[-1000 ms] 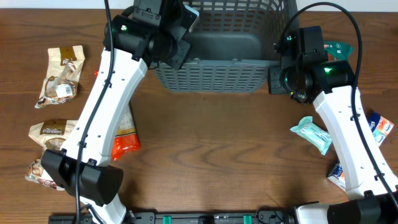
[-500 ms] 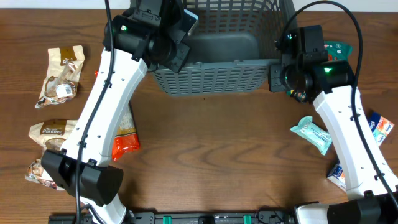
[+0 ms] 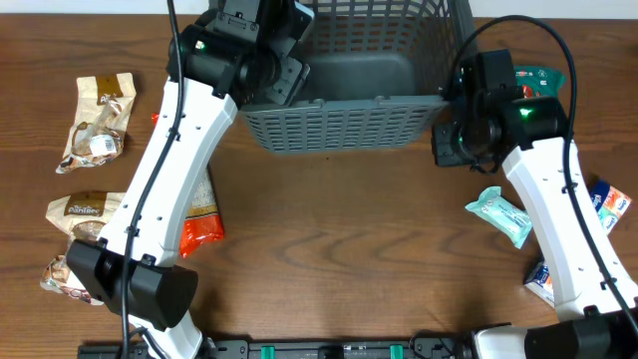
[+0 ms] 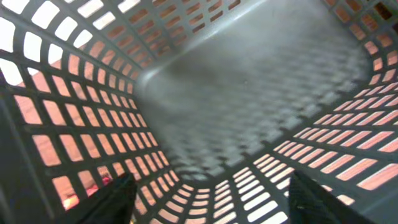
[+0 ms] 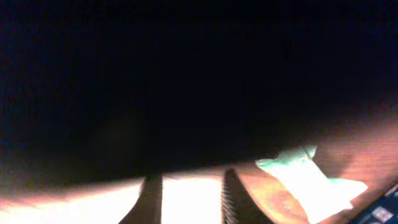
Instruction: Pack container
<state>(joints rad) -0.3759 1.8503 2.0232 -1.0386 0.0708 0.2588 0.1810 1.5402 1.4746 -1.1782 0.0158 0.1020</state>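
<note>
The container (image 3: 344, 125), a large dark grey lattice basket, stands at the back middle of the table. My left gripper (image 3: 296, 52) reaches in over its left rim. In the left wrist view that gripper (image 4: 214, 198) is open, its dark fingers (image 4: 115, 200) far apart over the basket's slotted wall (image 4: 74, 93) and bare floor, with nothing between them. My right gripper (image 3: 448, 147) sits just off the basket's front right corner. In the right wrist view it (image 5: 189, 199) is slightly open, with only bright table between the fingers (image 5: 151, 199). A dark mass fills the upper picture.
A mint green packet (image 3: 501, 214) (image 5: 308, 180) lies right of my right gripper. Teal (image 3: 538, 75) and blue packets (image 3: 608, 199) lie along the right edge. Brown snack bags (image 3: 100, 120) and an orange packet (image 3: 199, 214) lie on the left.
My left gripper's jaws have opened wide inside the basket. My right gripper has drawn back from the basket's right corner toward the front, and its jaws have parted a little.
</note>
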